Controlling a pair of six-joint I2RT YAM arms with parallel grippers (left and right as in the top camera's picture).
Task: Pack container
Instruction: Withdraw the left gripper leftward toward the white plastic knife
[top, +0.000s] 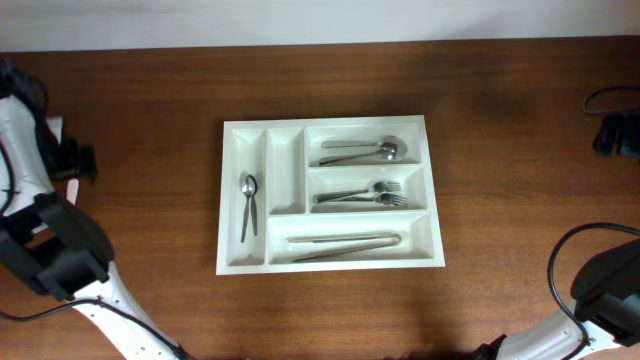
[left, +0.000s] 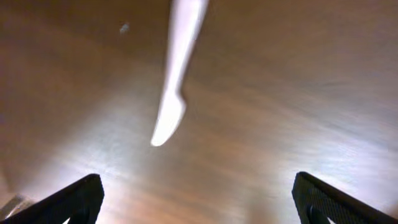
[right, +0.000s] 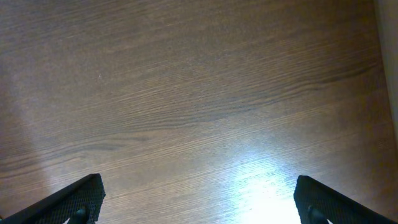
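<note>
Cutlery (top: 345, 243) occupies four of five container (top: 330, 122) compartments; left end effector (left: 198, 193), right end effector (right: 199, 193) both wide.

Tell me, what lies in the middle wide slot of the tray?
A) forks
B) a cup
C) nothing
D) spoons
A: the forks lie in the middle wide slot of the tray, with their tines pointing to the right side of the overhead view.

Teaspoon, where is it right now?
In the overhead view, the teaspoon lies beside another spoon in the leftmost narrow compartment of the cutlery tray, bowl toward the far edge.
</note>
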